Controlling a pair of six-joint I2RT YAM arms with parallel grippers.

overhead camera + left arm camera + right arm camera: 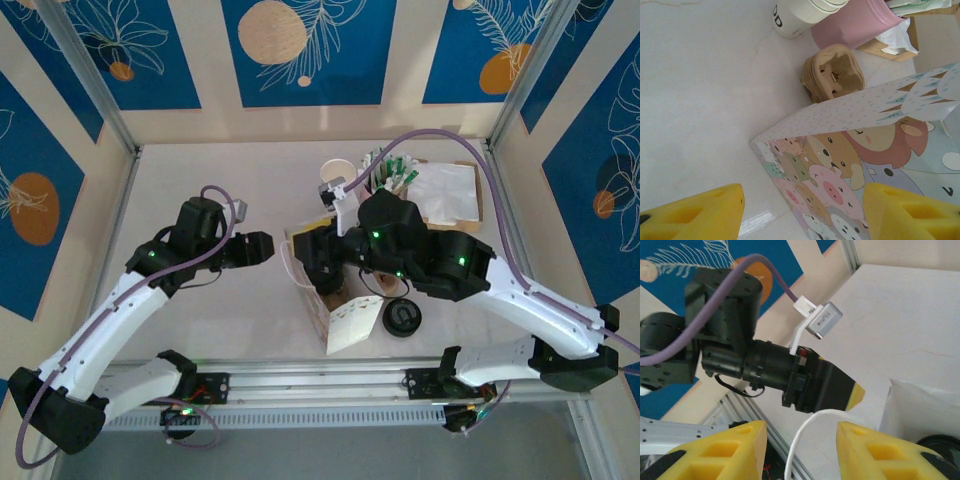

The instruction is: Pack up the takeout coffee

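bag handling looks to be the step in hand. the paper bag printed with cartoon animals [840, 165] sits on the pale worktop [220, 180] between the two arms, and both are turned toward it. the right pincer [800, 430] hangs just above the bag with its yellow fingers a middling gap apart. the bag's thin white cord handle [825, 411] loops up between them, not pinched as far as i can see. the left pincer [258, 248] hovers just beside the bag's left face, jaws wide, holding nothing.

the coffee is already in the bag, from what i can make out. a white paper cup [338, 170] stands at the back of the worktop with a pink cup [855, 22] just beside it. a moulded brown pulp cup carrier [832, 75] lies between those cups and the bag. a round black lid [402, 318] lies flat on the worktop just right of the bag.

my guess is the task is well along. next the right pincer needs to open wider and move away from the bag, as the cup is already in. the cord is thin and slack, so it could slip out sideways.
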